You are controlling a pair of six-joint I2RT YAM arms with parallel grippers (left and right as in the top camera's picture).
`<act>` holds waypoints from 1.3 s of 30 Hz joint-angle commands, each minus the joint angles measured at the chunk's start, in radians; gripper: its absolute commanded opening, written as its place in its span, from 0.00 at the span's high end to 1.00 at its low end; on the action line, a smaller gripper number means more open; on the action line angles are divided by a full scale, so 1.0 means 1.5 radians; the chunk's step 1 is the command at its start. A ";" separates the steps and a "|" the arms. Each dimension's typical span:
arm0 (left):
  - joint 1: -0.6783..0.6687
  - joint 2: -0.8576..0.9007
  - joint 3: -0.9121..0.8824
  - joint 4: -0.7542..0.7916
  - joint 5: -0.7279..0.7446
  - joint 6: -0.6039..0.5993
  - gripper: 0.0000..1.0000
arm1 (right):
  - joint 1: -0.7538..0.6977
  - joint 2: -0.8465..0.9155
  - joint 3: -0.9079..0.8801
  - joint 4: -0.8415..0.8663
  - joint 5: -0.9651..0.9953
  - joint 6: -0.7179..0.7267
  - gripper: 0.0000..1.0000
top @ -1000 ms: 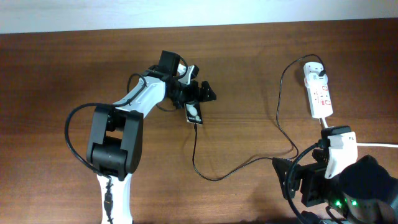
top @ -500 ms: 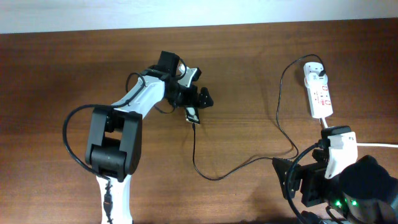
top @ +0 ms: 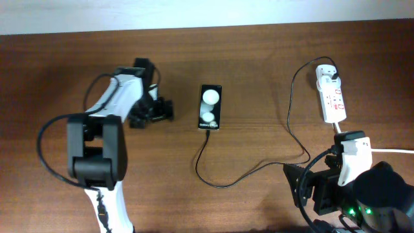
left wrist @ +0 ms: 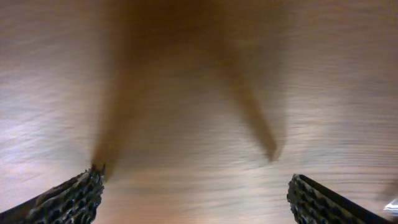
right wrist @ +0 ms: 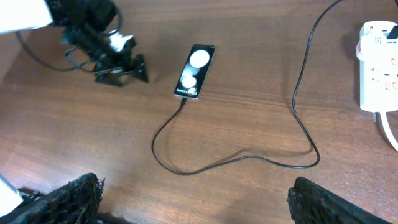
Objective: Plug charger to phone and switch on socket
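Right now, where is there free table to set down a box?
The table is bare between the phone and the cable near the socket, and between the cable loop and the near edge. The right edge is crowded: socket, cord, right arm.

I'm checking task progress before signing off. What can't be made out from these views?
- Plug tip in the phone: the charger reaches its lower end, but the joint is too small in the overhead and right wrist views.
- Switch position on the socket: too small overhead; cut off by the right edge in the right wrist view.
- Left wrist view: motion-blurred; nothing on the table can be identified.
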 commanded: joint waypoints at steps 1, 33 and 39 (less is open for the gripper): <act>0.026 -0.169 -0.008 -0.028 -0.033 0.011 0.01 | 0.001 0.001 0.004 0.025 0.011 0.002 0.01; 0.025 -1.324 -0.011 -0.421 -0.173 0.021 0.01 | -0.015 0.358 0.004 0.127 0.024 0.183 0.01; 0.048 -1.341 -0.011 -0.420 -0.173 0.021 0.01 | -0.142 0.358 0.004 0.092 -0.036 0.183 0.01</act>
